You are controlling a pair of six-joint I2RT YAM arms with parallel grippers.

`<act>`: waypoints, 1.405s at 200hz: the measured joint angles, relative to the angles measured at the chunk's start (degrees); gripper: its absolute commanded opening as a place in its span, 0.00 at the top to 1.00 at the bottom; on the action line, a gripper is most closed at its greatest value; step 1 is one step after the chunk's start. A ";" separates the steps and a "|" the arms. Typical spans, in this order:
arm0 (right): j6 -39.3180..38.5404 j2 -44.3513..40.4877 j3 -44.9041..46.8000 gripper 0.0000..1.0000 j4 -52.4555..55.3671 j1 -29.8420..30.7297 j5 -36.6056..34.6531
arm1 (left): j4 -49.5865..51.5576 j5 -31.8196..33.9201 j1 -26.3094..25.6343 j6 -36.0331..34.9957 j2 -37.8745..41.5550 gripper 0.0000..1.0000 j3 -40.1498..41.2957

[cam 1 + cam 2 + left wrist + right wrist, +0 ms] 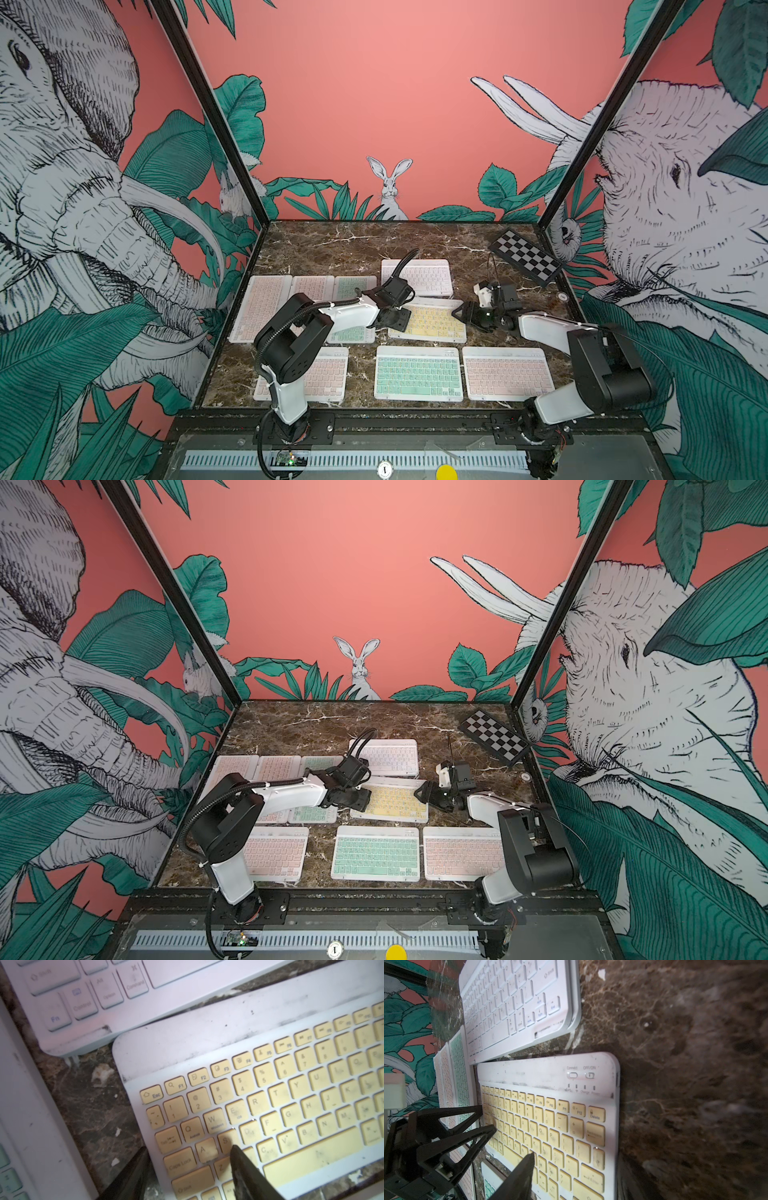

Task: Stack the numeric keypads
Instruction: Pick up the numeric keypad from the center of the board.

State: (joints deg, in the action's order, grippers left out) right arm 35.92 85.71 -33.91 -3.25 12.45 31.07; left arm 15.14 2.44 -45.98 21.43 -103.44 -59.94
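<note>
Dark marble tabletop (332, 249), boxed in by walls papered with elephants, a rabbit and green leaves on pink. Flat, white-framed keypads with pastel keys lie spread across it. Near the middle sits the yellow keypad (434, 322), its far edge touching or almost touching the white keypad (417, 276) behind it; which one lies on top I cannot tell.

The left gripper (189, 1148) is partly open around the yellow keypad's left end. One finger presses on the keys and its partner sits just off the frame's edge, low against the marble. The right gripper (458, 312) is spread at the right end, with one finger over the keys and nothing pinched.

The step in hand is probably lifting this keypad. To do it well, tip the left end up gently and let the right jaws close on the opposite frame — not on the keys. Then raise it level and clear of the white neighbour — only after that carry it onto another keypad, edges lined up.
</note>
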 measured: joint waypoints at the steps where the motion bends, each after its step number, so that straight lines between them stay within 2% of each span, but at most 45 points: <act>1: 0.00 0.00 0.00 0.38 0.00 0.00 0.00 | 0.00 0.00 0.00 0.00 0.00 0.36 0.00; 148: 2.01 -0.20 2.51 0.38 -3.48 -2.86 5.64 | -0.22 -1.25 0.31 0.55 0.07 0.36 0.00; 216: 2.01 2.71 2.84 0.39 -9.81 -4.39 8.17 | -0.22 -1.79 0.52 1.07 0.17 0.35 0.00; 281: 1.16 2.89 2.89 0.39 -9.99 -4.70 8.85 | -0.22 -1.77 0.55 1.05 0.26 0.35 0.09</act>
State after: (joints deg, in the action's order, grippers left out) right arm 37.08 88.60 -31.03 -13.23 7.75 39.92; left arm 14.92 0.67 -45.43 22.48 -103.18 -59.86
